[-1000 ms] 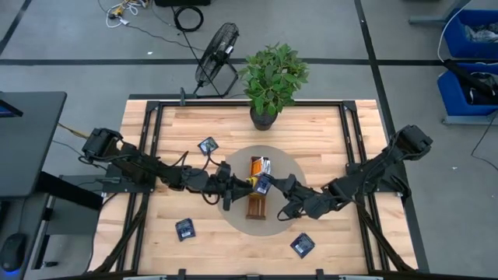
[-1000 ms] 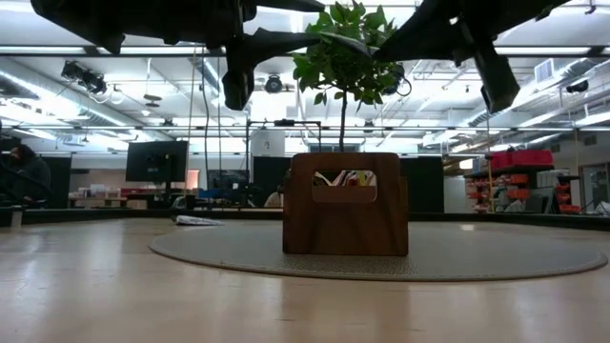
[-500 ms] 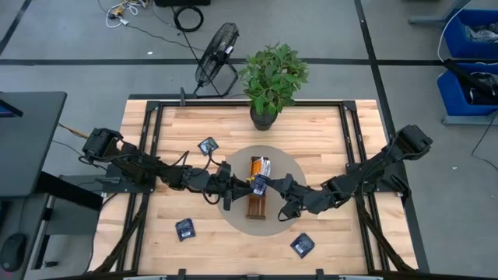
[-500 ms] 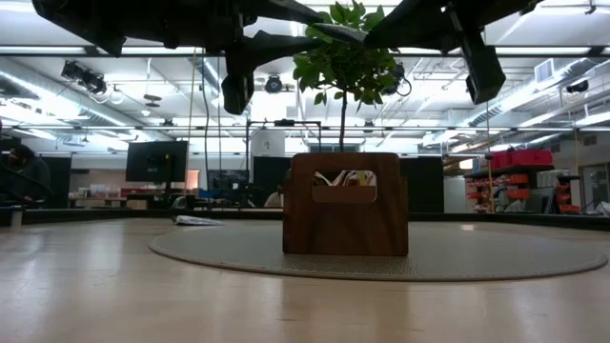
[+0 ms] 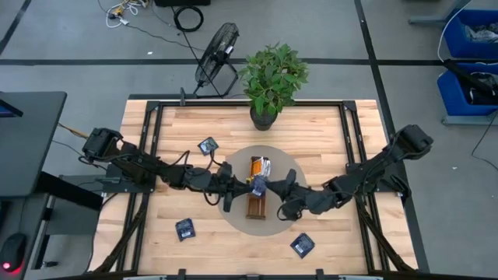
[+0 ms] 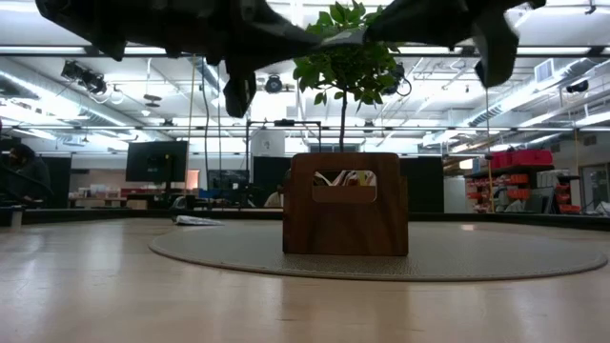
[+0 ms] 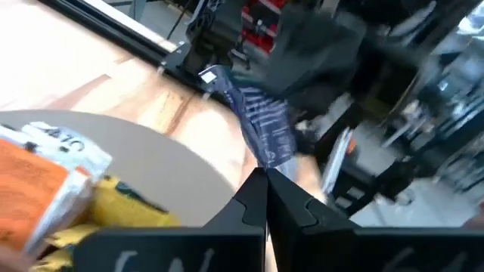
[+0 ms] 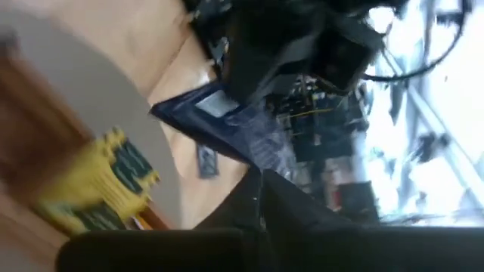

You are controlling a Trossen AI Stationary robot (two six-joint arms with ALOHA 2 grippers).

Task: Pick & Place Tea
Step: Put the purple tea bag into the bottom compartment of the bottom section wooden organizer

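**Both grippers meeting on one navy sachet above the tray**

The left gripper (image 5: 247, 185) and the right gripper (image 5: 268, 187) are meeting over the middle of the bench (image 5: 311, 132), above the long wooden tray (image 5: 256, 204) that is sitting on the round grey mat (image 5: 296, 167). Between them a dark navy tea sachet (image 5: 259, 185) is hanging in the air. In the left wrist view the left fingers (image 7: 253, 198) are pressing together on the sachet's lower corner (image 7: 265, 128), fully closed on it. In the right wrist view the right fingers (image 8: 261, 198) are lying nearly together at the edge of the same sachet (image 8: 227, 121); whether they are gripping it cannot be told.

Orange and yellow sachets (image 5: 261, 165) are standing packed at the far end of the tray. Three more navy sachets are lying flat on the wood: one (image 5: 208, 145) beyond the mat on the left, one (image 5: 184, 229) near the front left, one (image 5: 303, 244) near the front right. A potted plant (image 5: 272, 78) is standing at the bench's far edge.
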